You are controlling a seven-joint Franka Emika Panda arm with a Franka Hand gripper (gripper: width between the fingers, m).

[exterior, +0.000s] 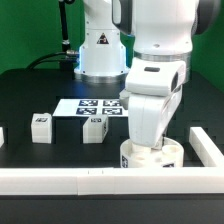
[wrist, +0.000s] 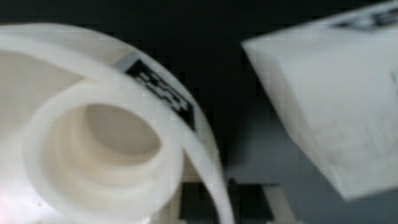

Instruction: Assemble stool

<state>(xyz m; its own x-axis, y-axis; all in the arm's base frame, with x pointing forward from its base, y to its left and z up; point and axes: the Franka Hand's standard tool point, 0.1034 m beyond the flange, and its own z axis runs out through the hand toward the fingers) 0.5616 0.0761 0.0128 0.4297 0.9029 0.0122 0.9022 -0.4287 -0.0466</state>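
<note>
The round white seat [exterior: 150, 156] lies on the black table close to the front border bar, right under my hand. My gripper [exterior: 149, 147] is down on it. In the wrist view the seat [wrist: 89, 130] fills much of the picture, and its thin rim wall runs down between my two dark fingers. The gripper [wrist: 224, 200] is shut on that rim. Two short white tagged legs [exterior: 40, 127] [exterior: 93, 128] stand on the table toward the exterior view's left, apart from the seat. A third leg shows partly at the far left edge of the exterior view.
The marker board [exterior: 80, 104] lies behind the legs, in front of the arm's base. Long white border bars run along the front [exterior: 70, 179] and the right side [exterior: 207, 148]. In the wrist view a large blurred white block [wrist: 329, 100] sits close beside the seat.
</note>
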